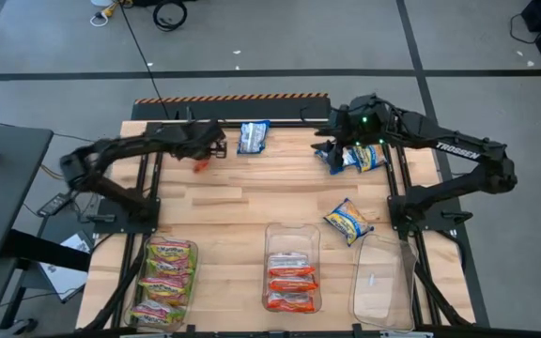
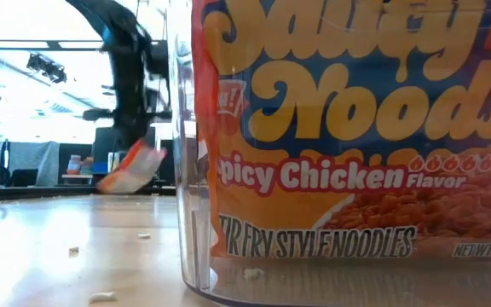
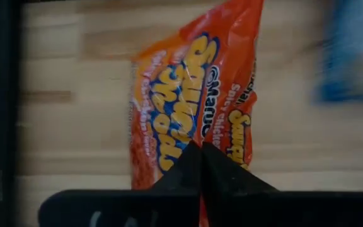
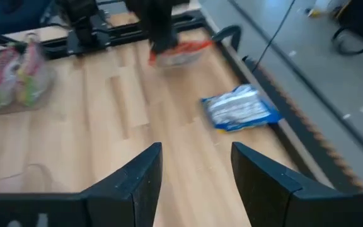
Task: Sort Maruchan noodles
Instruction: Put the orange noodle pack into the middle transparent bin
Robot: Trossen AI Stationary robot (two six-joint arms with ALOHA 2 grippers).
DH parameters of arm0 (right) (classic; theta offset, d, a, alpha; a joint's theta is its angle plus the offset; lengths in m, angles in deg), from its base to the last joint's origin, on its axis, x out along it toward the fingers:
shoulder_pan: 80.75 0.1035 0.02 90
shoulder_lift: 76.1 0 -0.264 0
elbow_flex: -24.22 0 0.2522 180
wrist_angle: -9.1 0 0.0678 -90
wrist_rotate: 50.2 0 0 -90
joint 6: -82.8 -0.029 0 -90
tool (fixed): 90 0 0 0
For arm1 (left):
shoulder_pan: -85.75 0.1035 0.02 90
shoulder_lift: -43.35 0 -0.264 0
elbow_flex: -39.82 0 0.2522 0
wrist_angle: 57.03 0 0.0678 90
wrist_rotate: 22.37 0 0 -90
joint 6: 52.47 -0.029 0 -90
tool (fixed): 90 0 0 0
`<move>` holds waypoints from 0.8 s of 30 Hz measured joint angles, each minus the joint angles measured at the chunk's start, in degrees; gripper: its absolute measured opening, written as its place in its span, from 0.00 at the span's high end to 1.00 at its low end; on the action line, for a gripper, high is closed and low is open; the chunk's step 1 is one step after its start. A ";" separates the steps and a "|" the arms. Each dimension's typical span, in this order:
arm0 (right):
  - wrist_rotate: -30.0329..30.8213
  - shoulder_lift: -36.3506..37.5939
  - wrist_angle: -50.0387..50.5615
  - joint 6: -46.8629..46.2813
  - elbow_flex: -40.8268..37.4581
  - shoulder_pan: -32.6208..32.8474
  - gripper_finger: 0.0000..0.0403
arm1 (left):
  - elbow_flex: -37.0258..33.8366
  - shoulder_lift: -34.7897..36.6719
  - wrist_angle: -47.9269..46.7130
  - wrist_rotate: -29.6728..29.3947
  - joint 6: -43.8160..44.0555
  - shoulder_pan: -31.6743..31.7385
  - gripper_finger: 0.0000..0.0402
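The left end effector [image 1: 209,150] is pressed together on a crinkly orange-red plastic ramen packet [image 3: 194,107], pinching it at one short edge, so the packet hangs from the tips with its long axis pointing away from the wrist. In the high view only a small orange piece of it shows under the fingers, at about 11 o'clock on the pale wooden surface [image 1: 224,216]. The move that comes next, in my judgement, is to carry it to the clear rectangular plastic bin with orange-red packets [image 1: 292,268], which lies near the 6 o'clock edge, so the way goes from 11 o'clock toward 5 o'clock of the end effector. The left arm is clearly the nearer one for this packet. The right end effector [image 4: 194,173] is spread and holds nothing; it hovers at about 1 o'clock, near two blue-and-yellow packets [image 1: 353,157]. Another blue packet [image 1: 253,137] lies at 12 o'clock, and one yellow-and-blue packet [image 1: 347,221] lies near the empty clear bin [image 1: 383,277]. The bin with green-yellow packets [image 1: 165,282] stands at 7 o'clock. The low view is mostly blocked by the middle bin, and there the held packet looks small and blurred. It is not touching the surface but already lifted.
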 joint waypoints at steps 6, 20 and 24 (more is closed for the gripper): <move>1.02 0.00 3.93 -7.21 0.00 6.16 0.55 | -0.22 10.39 12.63 -1.91 14.64 -11.62 1.00; 17.83 -0.58 4.44 -26.79 -0.02 34.83 0.56 | -0.33 2.46 41.56 -36.55 39.34 -46.18 1.00; 22.31 -2.17 3.85 -32.09 -0.02 43.38 0.55 | -0.33 -3.28 53.95 -41.85 39.31 -52.15 1.00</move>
